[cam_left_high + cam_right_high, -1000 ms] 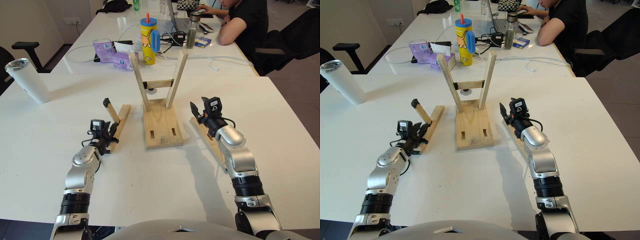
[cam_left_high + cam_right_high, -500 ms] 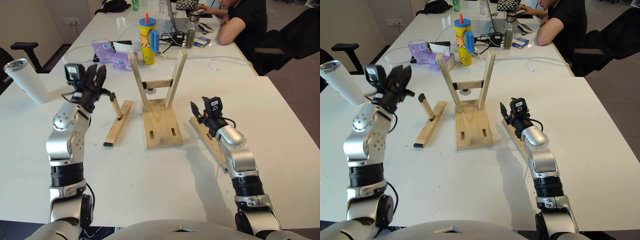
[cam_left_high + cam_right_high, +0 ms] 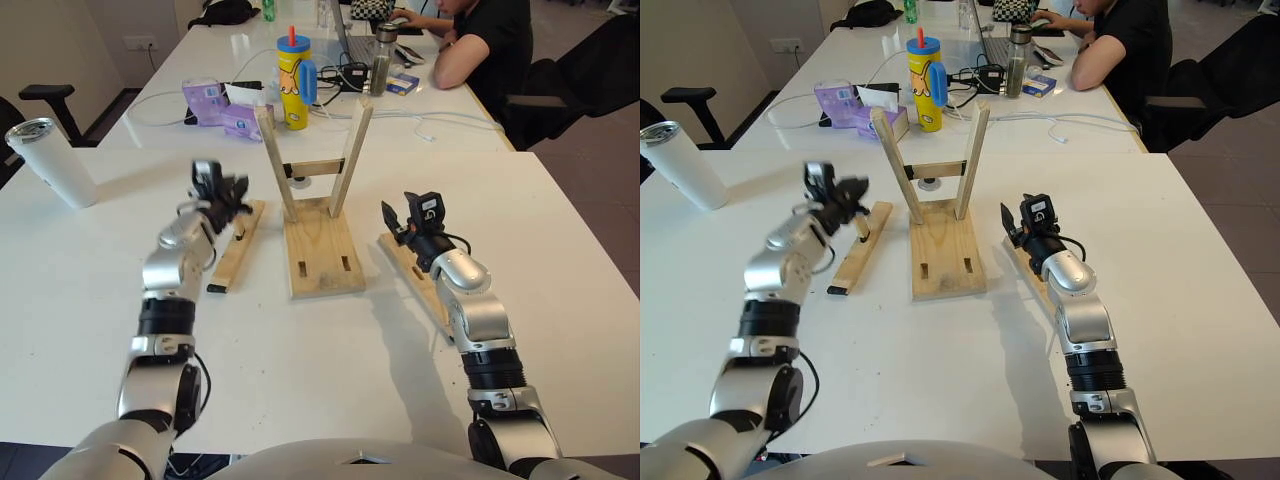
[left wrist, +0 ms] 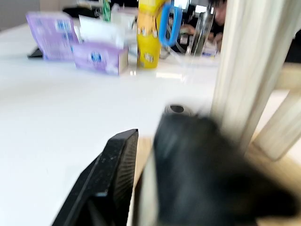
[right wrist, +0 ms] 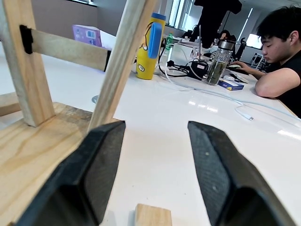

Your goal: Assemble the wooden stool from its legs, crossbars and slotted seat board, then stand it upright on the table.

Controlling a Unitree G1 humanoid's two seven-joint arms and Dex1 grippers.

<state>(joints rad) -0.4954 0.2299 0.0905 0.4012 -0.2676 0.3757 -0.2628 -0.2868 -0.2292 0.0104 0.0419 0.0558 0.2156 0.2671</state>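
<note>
The right hand (image 3: 402,224) is held above the table (image 3: 300,360), just right of the seat board (image 3: 325,240). Its two fingers (image 5: 94,169) are spread wide, with nothing between them. It sits over the far end of a loose bar (image 3: 414,274) that lies flat on the table under the right forearm. The right wrist view shows the bar's end just below the gap, but I cannot tell whether the hand touches it.

The left hand (image 3: 218,190) is over the far end of a second loose plank (image 3: 233,257), which lies flat to the left of the board. A short black-tipped stub (image 3: 862,232) stands up from the plank, and the hand is right at it. The left wrist view is blurred there, so I cannot tell whether this partly open hand grips anything.

The seat board lies flat mid-table, with two empty slots (image 3: 303,267) in its near half. Two legs (image 3: 350,160) stand in its far half, leaning apart and joined by a crossbar (image 3: 318,168).

Farther back stand a yellow cup (image 3: 296,85) with a cartoon figure and purple packs (image 3: 215,100) whose print is too small to read.
</note>
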